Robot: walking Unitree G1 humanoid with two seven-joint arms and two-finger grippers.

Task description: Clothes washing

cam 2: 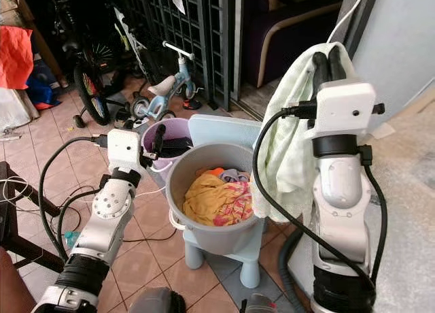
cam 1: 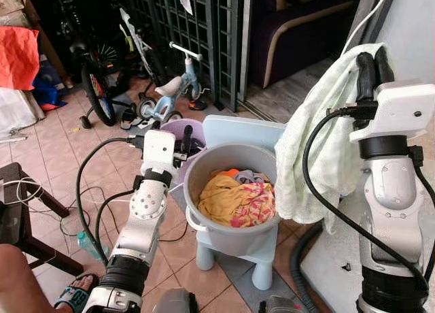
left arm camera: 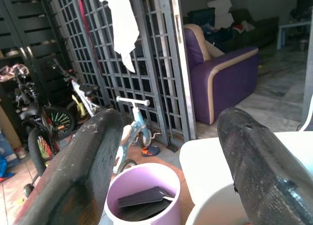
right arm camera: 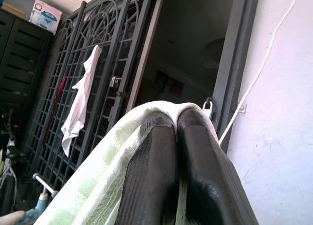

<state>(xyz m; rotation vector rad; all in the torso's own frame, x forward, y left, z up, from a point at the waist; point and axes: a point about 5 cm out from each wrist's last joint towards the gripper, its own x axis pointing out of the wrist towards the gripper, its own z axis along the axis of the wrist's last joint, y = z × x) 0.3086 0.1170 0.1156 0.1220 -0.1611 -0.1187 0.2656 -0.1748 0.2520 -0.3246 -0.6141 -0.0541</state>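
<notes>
A grey basin [cam 1: 231, 239] stands on a light blue stool [cam 1: 238, 130]. It holds a yellow garment [cam 1: 219, 197] and a pink patterned one [cam 1: 257, 205]. My right gripper [cam 1: 374, 58] is raised high to the right of the basin, shut on a pale green cloth [cam 1: 319, 150] that drapes over its fingertips and hangs down beside the basin's right rim. In the right wrist view the black fingers [right arm camera: 151, 186] are pressed together under the cloth [right arm camera: 93, 186]. My left gripper [cam 1: 186, 140] is open at the basin's left rim, above a purple bucket [left arm camera: 168, 216], with nothing between its fingers [left arm camera: 83, 171].
A child's bike [cam 1: 170, 88] and a larger bicycle [cam 1: 95, 88] stand before a metal grille [cam 1: 190, 27]. A purple armchair [cam 1: 292, 34] is beyond the doorway. A dark wooden bench [cam 1: 20, 204], cables and a person's sandalled foot [cam 1: 75, 296] are at left. A grey hose [cam 1: 299, 258] lies at right.
</notes>
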